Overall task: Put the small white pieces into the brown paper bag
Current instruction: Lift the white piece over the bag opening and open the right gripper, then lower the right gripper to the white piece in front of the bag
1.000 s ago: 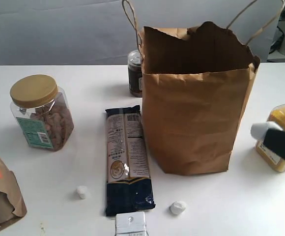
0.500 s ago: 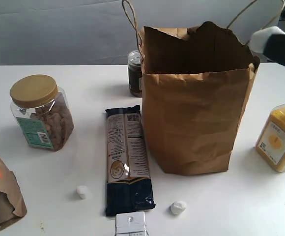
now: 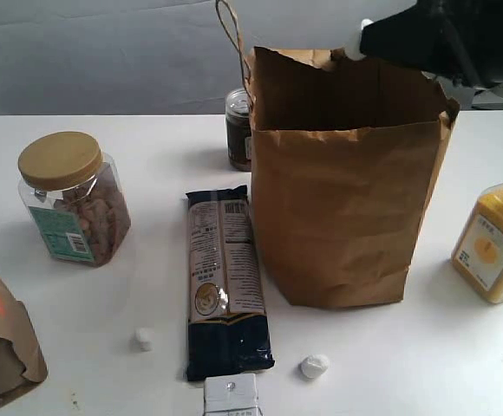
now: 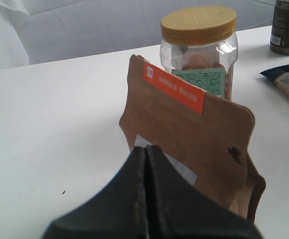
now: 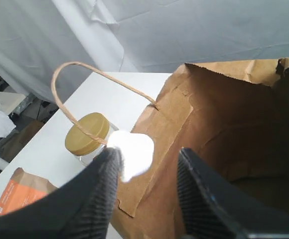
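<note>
The tall brown paper bag (image 3: 347,199) stands upright at centre, its mouth open (image 5: 224,129). My right gripper (image 3: 366,38) hovers over the bag's top rim, and in the right wrist view (image 5: 147,159) its jaws stand wide apart. One small white piece (image 5: 132,152) clings to a single finger there and shows at the gripper tip (image 3: 356,40). Two more white pieces lie on the table in front: one (image 3: 145,338) left of the dark packet, one (image 3: 314,366) right of it. My left gripper (image 4: 145,149) is shut on nothing, close to the short pouch.
A nut jar (image 3: 71,199) with a tan lid stands at left. A dark packet (image 3: 225,282) lies beside the bag, a dark jar (image 3: 238,130) behind it. A yellow bottle (image 3: 497,243) is at right, a white box (image 3: 231,396) at the front edge, an orange-labelled pouch (image 3: 0,338) front left.
My right gripper has risen from beside the yellow bottle to above the bag's mouth, bringing a white piece with it. The pieces on the table have not moved.
</note>
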Motion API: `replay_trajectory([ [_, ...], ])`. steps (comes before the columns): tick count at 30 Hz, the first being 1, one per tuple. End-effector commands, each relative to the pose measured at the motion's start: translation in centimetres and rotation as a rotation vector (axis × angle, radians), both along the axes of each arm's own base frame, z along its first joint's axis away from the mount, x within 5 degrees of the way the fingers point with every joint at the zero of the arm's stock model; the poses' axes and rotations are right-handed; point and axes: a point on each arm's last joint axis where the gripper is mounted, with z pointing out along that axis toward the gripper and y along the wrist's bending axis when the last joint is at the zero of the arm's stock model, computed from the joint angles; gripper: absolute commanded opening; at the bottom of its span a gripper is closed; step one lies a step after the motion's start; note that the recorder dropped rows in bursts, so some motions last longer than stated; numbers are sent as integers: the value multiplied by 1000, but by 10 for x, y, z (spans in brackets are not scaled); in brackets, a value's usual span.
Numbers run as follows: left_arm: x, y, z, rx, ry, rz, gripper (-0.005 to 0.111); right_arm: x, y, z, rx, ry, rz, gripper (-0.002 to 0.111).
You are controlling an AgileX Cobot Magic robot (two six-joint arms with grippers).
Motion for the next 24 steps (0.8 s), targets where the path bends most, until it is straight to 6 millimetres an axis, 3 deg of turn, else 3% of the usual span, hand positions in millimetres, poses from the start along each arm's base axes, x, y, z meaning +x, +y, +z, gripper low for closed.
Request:
replay_trajectory([
  [1,0,-1,0,-11,-7,-7,0,-3,8,-2,-57,-29,31,42],
  [5,0,-1,0,-11,-7,-7,0,-5,14,-1,-60,-51,8,42],
  [10,0,-1,0,-11,-7,-7,0,0,13,0,-50,-49,-50,62],
  [14,0,-1,0,-11,-7,-7,0,-1,13,-1,-50,-47,-43,66],
  [17,0,-1,0,-11,-7,-7,0,-3,14,-1,-49,-36,-17,54],
  [24,0,-1,0,-11,-7,-7,0,-21,19,7,-53,-68,85,7],
])
